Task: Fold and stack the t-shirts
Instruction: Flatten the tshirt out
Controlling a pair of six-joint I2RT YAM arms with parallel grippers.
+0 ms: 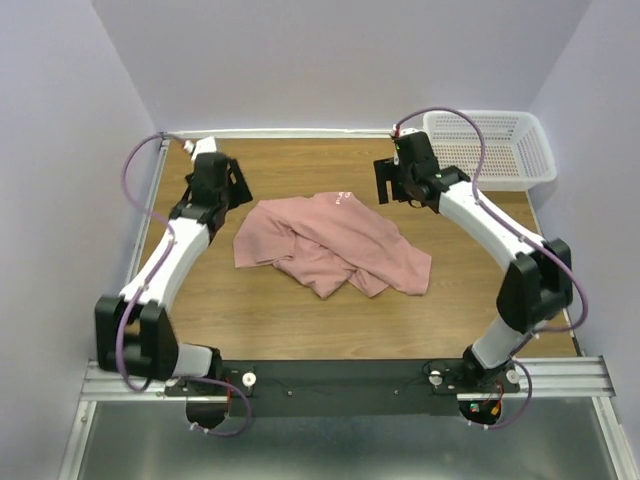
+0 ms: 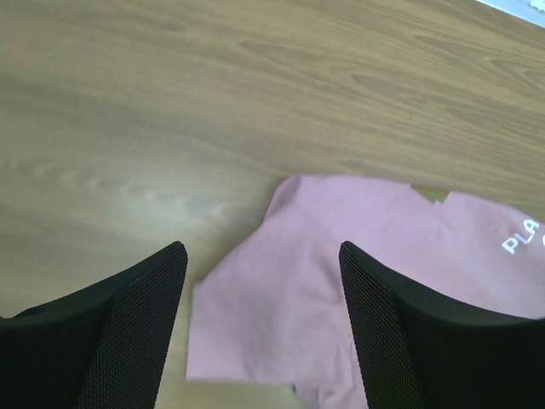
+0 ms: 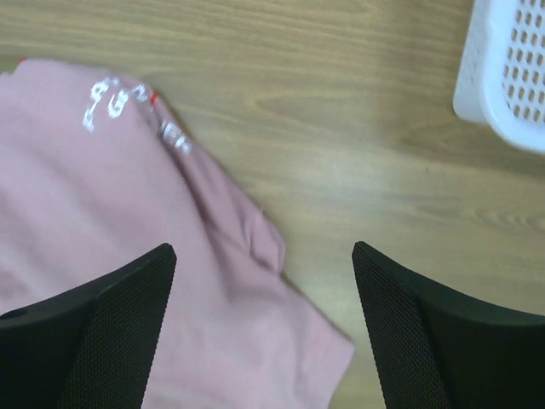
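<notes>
Left tool (image 2: 262,256): jaws spread wide, empty. Right tool (image 3: 264,251): jaws spread wide, empty. T-shirt (image 1: 330,245): pink, crumpled, lying mid-bench (image 1: 250,320) between both tools. Basket (image 1: 500,150): white mesh, far right corner.

The t-shirt (image 1: 330,245) is soft, matt, creased pink cloth on a smooth matt wood-grain table (image 1: 250,320), the upper-right basket (image 1: 495,180) is white perforated plastic, and the finger pads (image 2: 128,341) are black, finely meshed.

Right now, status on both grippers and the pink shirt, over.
Left gripper open, empty. Right gripper open, empty. Pink t-shirt crumpled on table, unfolded. White mesh basket far right, apart from shirt.
</notes>
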